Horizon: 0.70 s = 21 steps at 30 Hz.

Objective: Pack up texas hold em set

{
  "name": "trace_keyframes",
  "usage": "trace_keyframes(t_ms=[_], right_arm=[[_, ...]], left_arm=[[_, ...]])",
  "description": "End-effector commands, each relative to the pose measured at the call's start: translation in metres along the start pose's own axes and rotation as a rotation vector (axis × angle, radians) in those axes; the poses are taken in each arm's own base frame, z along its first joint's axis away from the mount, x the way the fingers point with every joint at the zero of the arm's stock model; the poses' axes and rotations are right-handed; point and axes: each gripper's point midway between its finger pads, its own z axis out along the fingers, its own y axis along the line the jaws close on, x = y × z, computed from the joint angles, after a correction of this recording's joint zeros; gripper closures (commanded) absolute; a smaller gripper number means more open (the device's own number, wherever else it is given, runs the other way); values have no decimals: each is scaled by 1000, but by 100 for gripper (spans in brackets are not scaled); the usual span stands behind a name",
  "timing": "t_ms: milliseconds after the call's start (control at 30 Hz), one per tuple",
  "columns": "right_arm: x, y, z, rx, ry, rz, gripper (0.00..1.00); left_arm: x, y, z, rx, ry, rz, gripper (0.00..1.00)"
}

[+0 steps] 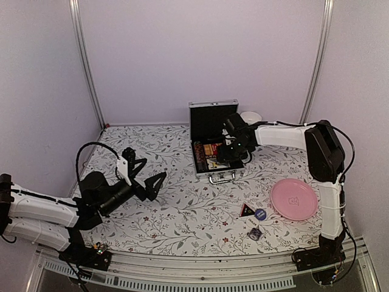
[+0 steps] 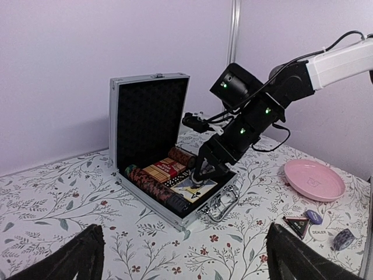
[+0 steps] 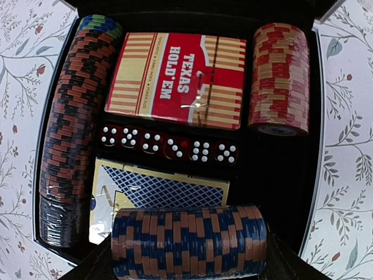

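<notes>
Right pincer (image 2: 203, 174) grips chips (image 3: 189, 239) over the mostly filled case (image 2: 148, 116) (triangle (image 1: 246, 210) and blue disc (image 1: 261, 213) lie unpacked near it).

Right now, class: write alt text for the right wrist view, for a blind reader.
The right gripper holds a blue-and-brown chip roll at the open case. Inside lie two chip rolls, a Texas Hold'em deck, six red dice and a blue-backed deck.

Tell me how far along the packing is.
Done: chip rows, card decks and dice sit in the case. In hand: right gripper holds a blue-and-brown chip stack over it. Left: black triangle, blue disc on the table; lid open.
</notes>
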Motion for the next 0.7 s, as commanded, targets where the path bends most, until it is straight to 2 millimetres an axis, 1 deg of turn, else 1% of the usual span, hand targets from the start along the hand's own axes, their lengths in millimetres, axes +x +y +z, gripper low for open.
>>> trace_keyframes(t_ms=[0, 167, 267, 367, 567, 667], right_arm=[[-24, 4, -6, -14, -68, -165, 43], [-21, -10, -11, -31, -38, -384, 41], [-16, -12, -13, -62, -19, -504, 41], [-16, -15, -15, -80, -12, -585, 42], [-19, -38, -18, -68, 3, -727, 43], [-16, -39, -20, -94, 0, -821, 42]], left_arm=[[4, 7, -3, -24, 10, -12, 3], [5, 8, -2, -27, 13, -21, 3], [7, 8, -2, -29, 18, -24, 3], [7, 9, -1, -37, 19, -26, 3], [9, 12, -2, -52, 29, -25, 3], [10, 14, -3, -63, 34, -20, 3]])
